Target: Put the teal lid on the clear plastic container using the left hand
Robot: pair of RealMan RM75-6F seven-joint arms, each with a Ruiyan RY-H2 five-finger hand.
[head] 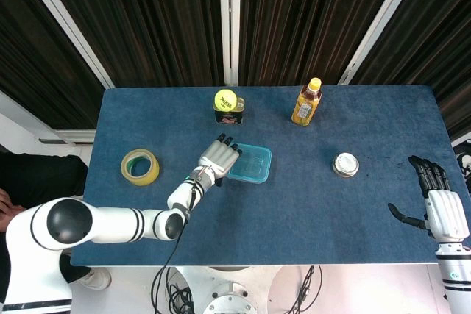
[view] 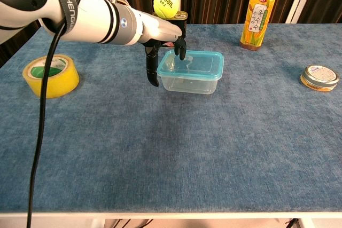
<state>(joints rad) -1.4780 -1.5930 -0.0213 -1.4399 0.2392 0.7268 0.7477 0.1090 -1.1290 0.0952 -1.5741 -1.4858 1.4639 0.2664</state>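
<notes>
At frame centre, our left hand (view: 163,38) presses fingers on the teal lid (view: 192,63) — holding nothing; uneven pressure could slide the clear plastic container (view: 188,82).

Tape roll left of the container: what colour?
The tape roll is yellow with a green inner core, clearest in the chest view.

**Left hand reaches forward, right hand rests apart**

The left arm stretches forward and inward from the robot's left side, its white forearm ending in the left hand (head: 217,159), which is held palm down. In the chest view the left hand (view: 163,38) shows dark fingers (view: 181,52) bent downward, with the thumb hanging lower and apart from them. The right hand (head: 434,196) sits far off at the right edge, fingers extended and spread, thumb out to the side, holding nothing.
</notes>
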